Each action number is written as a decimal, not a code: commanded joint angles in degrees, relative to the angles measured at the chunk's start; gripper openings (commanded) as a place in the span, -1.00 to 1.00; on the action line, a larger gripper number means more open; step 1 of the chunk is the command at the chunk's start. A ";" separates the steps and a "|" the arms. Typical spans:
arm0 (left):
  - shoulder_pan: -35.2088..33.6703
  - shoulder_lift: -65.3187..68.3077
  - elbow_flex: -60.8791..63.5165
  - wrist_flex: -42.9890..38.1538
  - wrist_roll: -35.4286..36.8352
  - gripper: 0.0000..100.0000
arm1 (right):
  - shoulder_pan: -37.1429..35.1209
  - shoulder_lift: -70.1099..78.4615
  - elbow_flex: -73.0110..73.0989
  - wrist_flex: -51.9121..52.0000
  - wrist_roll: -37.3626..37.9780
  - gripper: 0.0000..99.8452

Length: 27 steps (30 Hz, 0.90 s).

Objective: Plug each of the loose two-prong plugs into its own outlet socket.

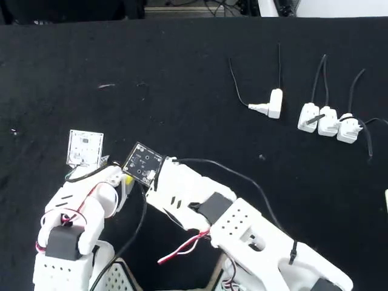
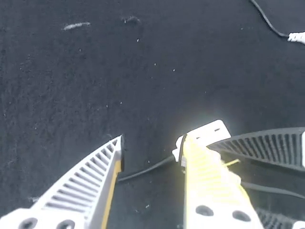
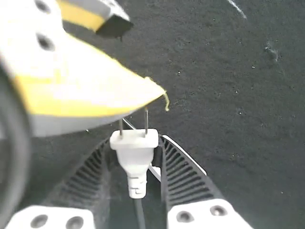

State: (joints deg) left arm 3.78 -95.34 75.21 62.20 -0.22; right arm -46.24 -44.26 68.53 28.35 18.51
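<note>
While my right hand (image 3: 136, 142) is clamped on a white two-prong plug (image 3: 135, 160), my left hand (image 2: 151, 143) stands open just beside it.

I grip the plug by its body, both prongs pointing away from my wrist and its black cord (image 3: 139, 214) running back between my fingers. One yellow-padded finger (image 3: 90, 90) of my left hand hangs right in front of the prongs; I cannot tell whether it touches them. Seen from above, both hands meet over the near left part of the black desk (image 1: 182, 79). Well apart, at the far right, a second plug (image 1: 274, 103) sits plugged into a white socket, a cord trailing from each. Near it, three white sockets (image 1: 327, 121) sit close together in a row, black cords leading off them.
</note>
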 commanded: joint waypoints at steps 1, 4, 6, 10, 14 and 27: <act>0.57 -0.26 0.13 -0.97 0.26 -0.57 | -2.73 -2.77 -3.74 -1.41 -0.53 -0.98; 0.57 -0.26 0.04 -1.05 0.26 -0.57 | -4.22 -2.77 -3.47 -1.41 -0.53 -0.98; 0.40 -0.26 0.40 -1.67 0.44 -0.57 | -4.22 -2.77 -3.38 -1.41 -0.53 -0.98; 0.04 -0.26 0.92 -3.43 4.04 -0.57 | -4.13 -2.33 -3.21 -1.41 -0.53 -0.98; 0.04 -0.26 -1.19 -3.43 4.57 -0.57 | -2.29 -2.33 -2.42 -1.67 -0.53 -0.98; 0.04 -0.26 7.87 -9.14 4.75 -0.57 | -1.76 -2.77 -3.12 -1.41 -1.76 -0.98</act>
State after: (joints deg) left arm 3.69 -95.60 83.21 54.02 4.09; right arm -49.05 -44.18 68.53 28.26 18.24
